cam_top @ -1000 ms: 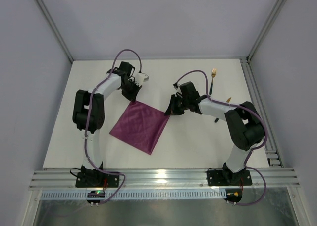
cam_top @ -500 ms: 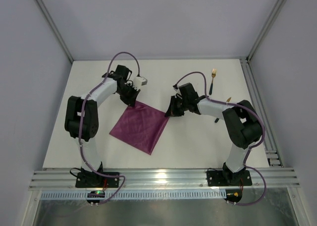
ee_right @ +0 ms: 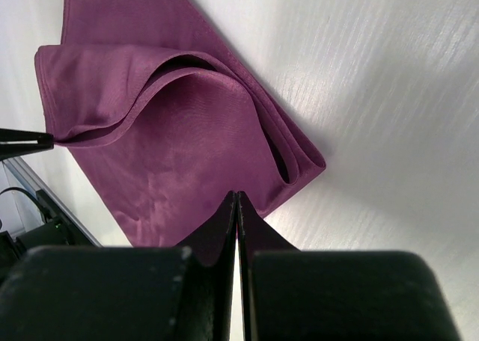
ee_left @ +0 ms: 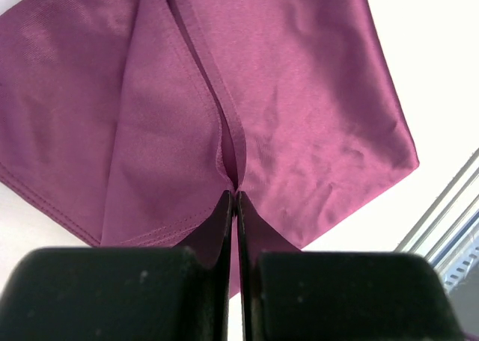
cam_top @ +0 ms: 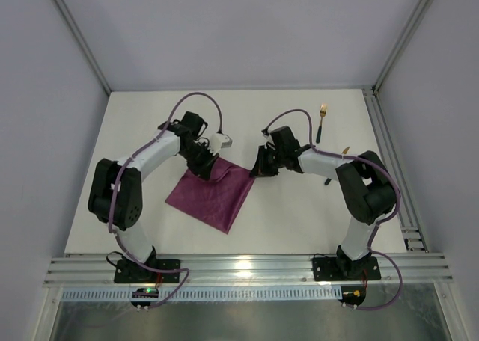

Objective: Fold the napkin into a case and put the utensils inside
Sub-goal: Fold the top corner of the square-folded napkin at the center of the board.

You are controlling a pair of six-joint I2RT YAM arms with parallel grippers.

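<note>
— How do the left jaws stand?
— Pressed together, pinching a ridge of the napkin (ee_left: 314,117); that far corner is raised and turned over the cloth.
— And the right jaws?
— Pressed together too, tips at the napkin's right corner. Whether they catch cloth, I cannot tell.
— Beyond them?
— The napkin lies mid-tabletop (cam_top: 299,214) between the arms. The fork (cam_top: 321,123) lies far right, with the knife (cam_top: 345,149) near it, partly hidden by the right arm.

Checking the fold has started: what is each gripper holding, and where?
Left gripper pinches the napkin at its far corner. Right gripper is shut at the right corner; grip unclear.
</note>
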